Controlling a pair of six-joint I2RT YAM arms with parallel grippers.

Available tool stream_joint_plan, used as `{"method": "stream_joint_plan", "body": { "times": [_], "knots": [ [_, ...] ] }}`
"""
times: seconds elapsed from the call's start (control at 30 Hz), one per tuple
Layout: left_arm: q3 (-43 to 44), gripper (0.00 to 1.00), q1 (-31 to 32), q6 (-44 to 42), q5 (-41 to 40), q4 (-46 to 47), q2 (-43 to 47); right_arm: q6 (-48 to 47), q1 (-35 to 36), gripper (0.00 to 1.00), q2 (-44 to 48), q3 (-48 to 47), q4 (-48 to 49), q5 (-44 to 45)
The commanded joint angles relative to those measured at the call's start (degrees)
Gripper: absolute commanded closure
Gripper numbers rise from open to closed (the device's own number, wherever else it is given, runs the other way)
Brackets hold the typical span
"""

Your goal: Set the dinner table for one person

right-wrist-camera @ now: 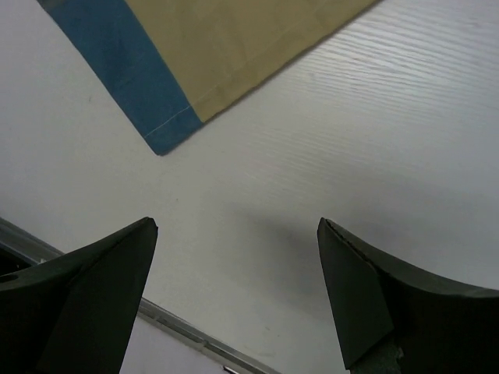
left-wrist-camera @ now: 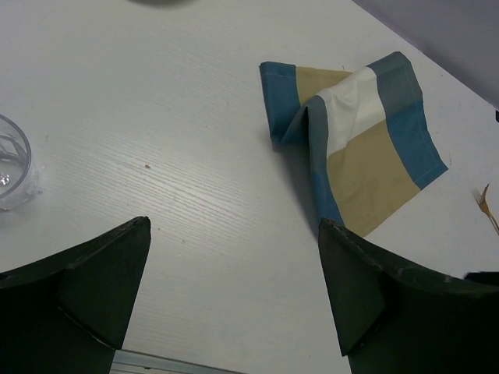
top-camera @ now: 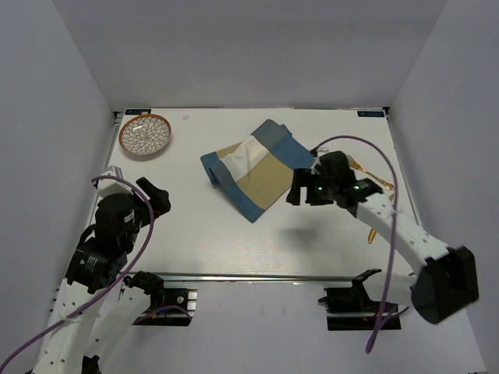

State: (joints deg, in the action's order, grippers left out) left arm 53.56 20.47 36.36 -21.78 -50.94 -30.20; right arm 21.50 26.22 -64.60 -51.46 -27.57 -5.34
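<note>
So the dinner table is the big white top filling the overhead view, with the metal rail running along the near edge just in front of the arm bases. Sitting on it around the middle, a bit toward the far side, is a blue-and-tan cloth placemat, and it's not flat: one side is folded over itself and bunched up. A patterned bowl with an orange rim sits in the far left corner, well apart from the cloth. Some gold cutlery lies over on the right, partly hidden behind the right arm. The right gripper is just beside the placemat's right edge. In its wrist cam the fingers are spread wide with nothing between them, only bare tabletop and the cloth's blue corner above. The left gripper is over the left side, well away from the cloth, also wide open and holding nothing. Its wrist cam catches a clear glass at the left edge of the shot.
</note>
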Motion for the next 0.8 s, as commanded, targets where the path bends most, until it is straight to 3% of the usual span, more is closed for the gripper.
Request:
{"method": "stream_joint_plan", "body": {
  "times": [0.0,0.03,0.2,0.33,0.57,0.77],
  "knots": [
    [-0.5,0.02,-0.3,-0.6,0.4,0.9,-0.5,-0.5,5.6,0.11,-10.2,-4.1,10.5,-1.7],
    [-0.5,0.02,-0.3,-0.6,0.4,0.9,-0.7,-2.2,7.3,0.11,-17.9,-6.7,8.7,0.0],
    [-0.3,0.02,-0.3,-0.8,0.7,0.7,-1.9,-11.2,21.0,0.11,-32.2,-15.6,7.4,13.2],
    [-0.6,0.02,-0.3,-1.1,1.3,1.1,-1.7,-13.9,26.7,0.11,-37.7,-17.3,9.5,18.9],
    [-0.7,0.02,0.4,-2.8,3.9,2.2,-3.7,-16.3,29.2,0.13,-42.4,-19.1,12.4,26.7],
    [-0.7,0.02,0.4,-3.1,4.4,2.3,-4.3,-16.7,29.6,0.38,-47.2,-20.3,13.6,26.7]
  ]
}}
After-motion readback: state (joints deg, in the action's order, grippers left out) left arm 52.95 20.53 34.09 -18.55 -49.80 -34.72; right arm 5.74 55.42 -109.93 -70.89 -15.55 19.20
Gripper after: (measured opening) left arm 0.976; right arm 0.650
